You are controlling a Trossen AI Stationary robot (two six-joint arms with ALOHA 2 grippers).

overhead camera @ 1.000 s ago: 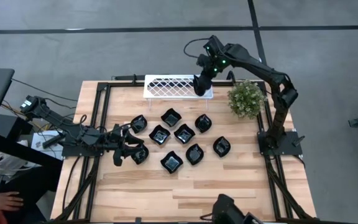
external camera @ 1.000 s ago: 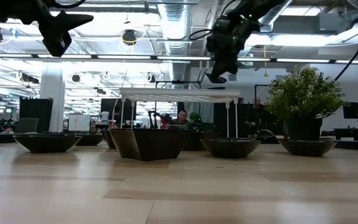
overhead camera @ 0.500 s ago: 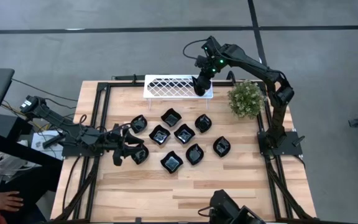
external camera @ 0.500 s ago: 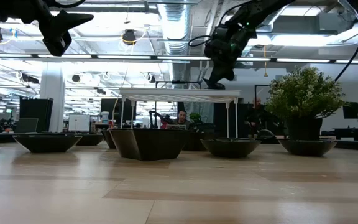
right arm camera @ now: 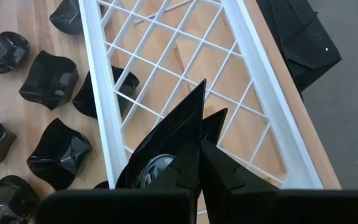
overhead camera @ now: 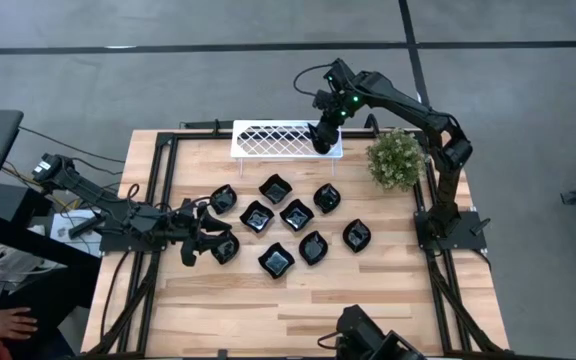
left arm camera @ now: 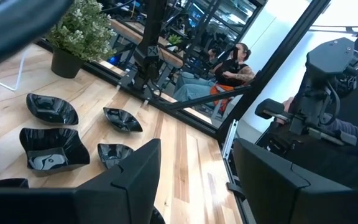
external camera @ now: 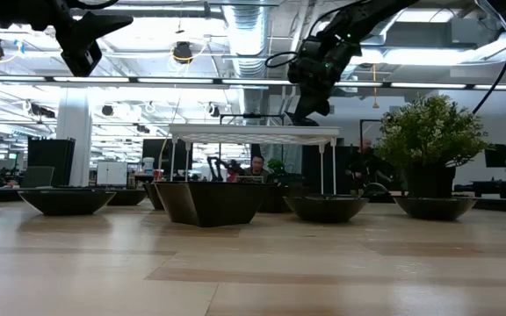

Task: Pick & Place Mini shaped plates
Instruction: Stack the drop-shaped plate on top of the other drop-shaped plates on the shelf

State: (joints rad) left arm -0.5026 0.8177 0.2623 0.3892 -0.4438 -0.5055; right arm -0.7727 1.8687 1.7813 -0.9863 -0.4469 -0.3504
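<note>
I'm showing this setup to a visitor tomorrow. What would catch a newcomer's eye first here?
First, the cluster of glossy black mini plates spread over the middle of the wooden table. Next, the right gripper at the far edge, shut on a black plate and holding it at the right end of the white lattice tray, beside a small potted plant. The left gripper hangs open at the cluster's left side.
</note>
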